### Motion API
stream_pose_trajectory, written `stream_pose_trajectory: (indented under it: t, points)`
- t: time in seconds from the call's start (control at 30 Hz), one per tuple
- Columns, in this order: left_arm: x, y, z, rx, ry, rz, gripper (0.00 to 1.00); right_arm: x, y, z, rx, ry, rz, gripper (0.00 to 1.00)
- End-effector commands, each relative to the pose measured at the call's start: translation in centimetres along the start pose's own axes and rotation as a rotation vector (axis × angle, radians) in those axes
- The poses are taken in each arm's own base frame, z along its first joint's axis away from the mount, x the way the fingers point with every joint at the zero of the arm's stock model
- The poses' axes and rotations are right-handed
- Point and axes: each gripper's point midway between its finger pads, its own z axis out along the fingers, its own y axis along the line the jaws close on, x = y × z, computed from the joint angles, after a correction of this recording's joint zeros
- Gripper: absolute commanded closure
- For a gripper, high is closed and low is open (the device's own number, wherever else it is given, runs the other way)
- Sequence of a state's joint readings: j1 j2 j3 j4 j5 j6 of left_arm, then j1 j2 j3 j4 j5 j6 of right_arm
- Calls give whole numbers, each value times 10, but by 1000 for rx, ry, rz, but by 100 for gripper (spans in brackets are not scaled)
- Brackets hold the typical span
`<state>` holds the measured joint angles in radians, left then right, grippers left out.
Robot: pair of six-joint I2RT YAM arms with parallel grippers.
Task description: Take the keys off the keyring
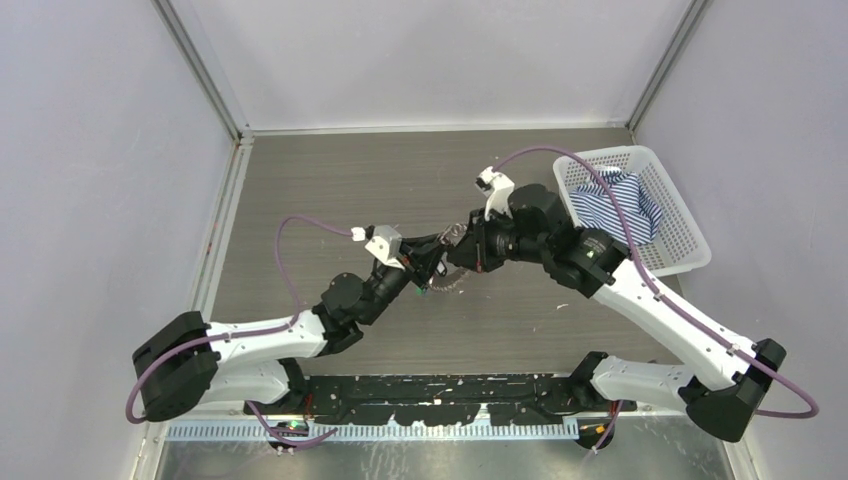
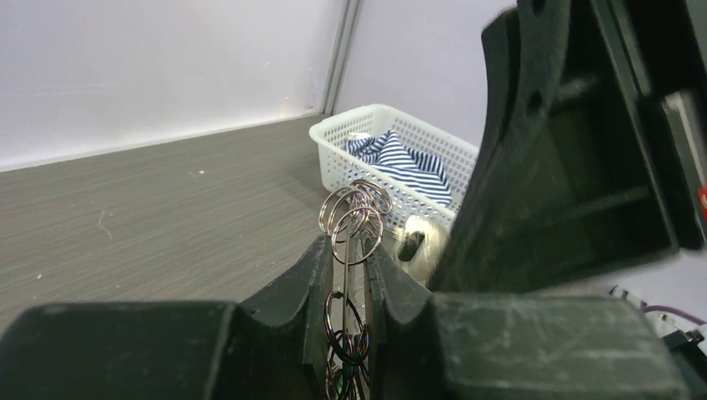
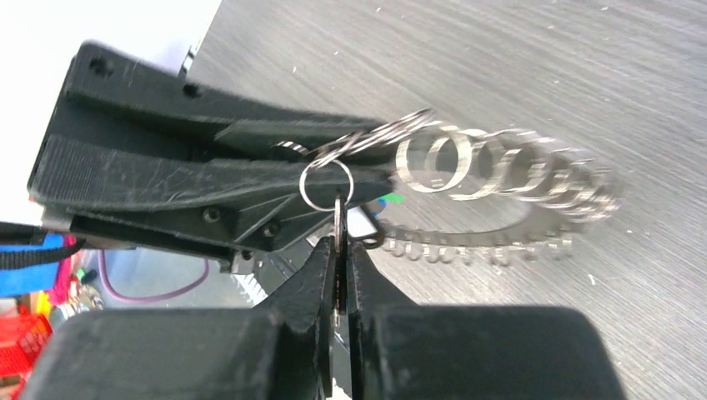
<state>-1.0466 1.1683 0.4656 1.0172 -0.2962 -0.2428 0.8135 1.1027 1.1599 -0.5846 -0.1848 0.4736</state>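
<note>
The left arm reaches in from the near left corner toward the middle of the grey surface (image 1: pixel 330 190). Its left tool (image 1: pixel 432 262) is closed on the keyring (image 3: pixel 500 171), pinching the thin wire loops at one end between its black fingers (image 2: pixel 313 275). In the left wrist view a cluster of those loops stands up just above the fingertips and more hang below them in the gap.

The keyring is off the surface, held between the two tools at the centre. From the right wrist view it runs out to the right from the left tool as a long loop strung with many small silver rings, its lower edge jagged like teeth. A scrap of green plastic (image 3: pixel 393 198) shows just behind the left tool's tips; what it belongs to I cannot tell.

A small ring (image 3: pixel 302 187) hangs at the left tool's tips, and a thin silver key (image 3: pixel 337 218) drops from it. The right tool (image 3: pixel 340 250) is closed on that key, gripping its flat blade from below.

The right arm comes in from the near right corner. Beyond it, at the far right, a white basket (image 1: pixel 680 228) sits on the surface with a blue-and-white striped cloth (image 1: pixel 620 205) inside.
</note>
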Motion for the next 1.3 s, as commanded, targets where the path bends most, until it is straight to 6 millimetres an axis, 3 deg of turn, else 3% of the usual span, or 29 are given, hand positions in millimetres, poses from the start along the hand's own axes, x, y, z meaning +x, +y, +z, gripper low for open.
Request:
stream_pose_trajectory:
  t: [0.0, 0.1, 0.17, 0.27, 0.37, 0.57, 0.67, 0.8, 0.93, 1.07, 1.17, 1.27]
  points:
    - [-25, -10, -3, 74, -55, 64, 100, -27, -17, -10, 10, -27, 56, 99]
    - [7, -11, -15, 123, 59, 124, 93, -31, -4, -6, -50, 25, 23, 99]
    - [26, -5, -23, 117, 114, 142, 87, -22, -1, 1, -84, 82, 18, 99]
    - [54, 4, -33, 112, 156, 160, 80, -3, -8, 16, -92, 152, 23, 99]
    - [84, 15, -39, 94, 196, 179, 77, 0, -18, 32, -66, 178, 25, 99]
    - [93, 51, -31, -40, 145, 223, 68, -35, -32, 53, 30, 119, -46, 99]
    - [88, 65, -22, -45, 140, 193, 60, -34, -35, 55, 42, 125, -46, 99]
    - [89, 56, -26, 30, 219, 147, 50, 4, -45, 60, 56, 180, 20, 99]
    - [106, 36, -51, 126, 381, 70, 48, 68, -63, 71, 72, 294, 123, 99]
    - [112, 30, -75, 125, 433, -49, 48, 111, -75, 77, 78, 355, 223, 99]
    - [120, 30, -83, 91, 475, -127, 51, 128, -82, 80, 88, 384, 243, 99]
    - [126, 28, -83, 82, 488, -177, 55, 133, -86, 82, 90, 392, 238, 99]
